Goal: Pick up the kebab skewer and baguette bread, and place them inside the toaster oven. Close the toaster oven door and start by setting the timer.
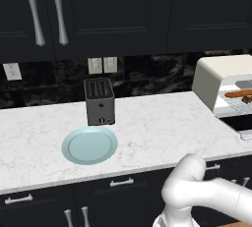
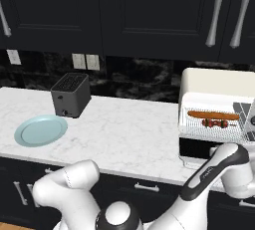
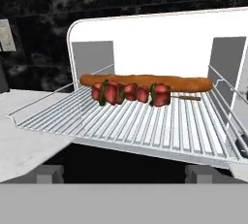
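So far both foods are loaded: I see the long orange-brown baguette bread [image 3: 145, 81] lying across the wire rack [image 3: 145, 128] inside the boxy cream-white toaster oven [image 2: 214, 82], with the short kebab skewer of red and dark chunks [image 3: 131, 93] just in front of it, touching or nearly so. From the right base view they sit side by side on the same rack. My gripper's fingers don't show clearly from the hand camera, but the jaws are spread wide and nothing is in them. The round pale-blue plate [image 1: 89, 145] on the white marble counter [image 1: 147, 127] is bare, near the small dark grey slot toaster [image 1: 100, 101]. I judge the loading finished. What's left: the dark glass toaster oven door [image 2: 199, 150] hangs down open and needs swinging shut, then the timer knob needs turning.
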Controlling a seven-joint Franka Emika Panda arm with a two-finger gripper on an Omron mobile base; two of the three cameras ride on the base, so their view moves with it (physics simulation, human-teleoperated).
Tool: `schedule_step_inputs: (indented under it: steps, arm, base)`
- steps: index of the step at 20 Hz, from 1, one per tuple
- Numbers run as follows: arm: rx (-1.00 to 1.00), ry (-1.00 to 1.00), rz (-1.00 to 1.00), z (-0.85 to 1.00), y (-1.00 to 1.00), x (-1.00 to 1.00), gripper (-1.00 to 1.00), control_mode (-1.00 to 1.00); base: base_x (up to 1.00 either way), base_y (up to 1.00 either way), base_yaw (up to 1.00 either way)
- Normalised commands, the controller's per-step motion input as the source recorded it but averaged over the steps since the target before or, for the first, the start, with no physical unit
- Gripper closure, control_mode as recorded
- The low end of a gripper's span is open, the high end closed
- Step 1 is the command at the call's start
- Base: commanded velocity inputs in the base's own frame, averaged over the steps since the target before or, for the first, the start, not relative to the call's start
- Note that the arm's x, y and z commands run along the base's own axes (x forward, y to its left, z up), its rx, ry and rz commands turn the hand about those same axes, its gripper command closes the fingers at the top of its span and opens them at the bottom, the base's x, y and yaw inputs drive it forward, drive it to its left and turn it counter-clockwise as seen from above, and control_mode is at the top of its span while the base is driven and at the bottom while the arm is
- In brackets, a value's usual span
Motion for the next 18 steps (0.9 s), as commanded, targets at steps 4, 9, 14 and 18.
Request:
schedule_step_inputs:
  steps: [4, 9, 14, 18]
  arm:
    - [-0.12, -0.18, -0.11, -0.12, 0.11, 0.13, -1.0, -1.0]
    - [-0.05, -0.13, -0.02, -0.13, 0.04, 0.14, -1.0, -1.0]
    - [0.02, -0.08, 0.0, -0.08, 0.0, 0.0, -1.0, -1.0]
    - [0.11, -0.08, -0.04, 0.0, 0.0, 0.0, -1.0, -1.0]
  base:
    - [0.0, 0.0, 0.0]
    - [0.0, 0.0, 0.0]
    - [0.0, 0.0, 0.0]
    - [0.0, 0.0, 0.0]
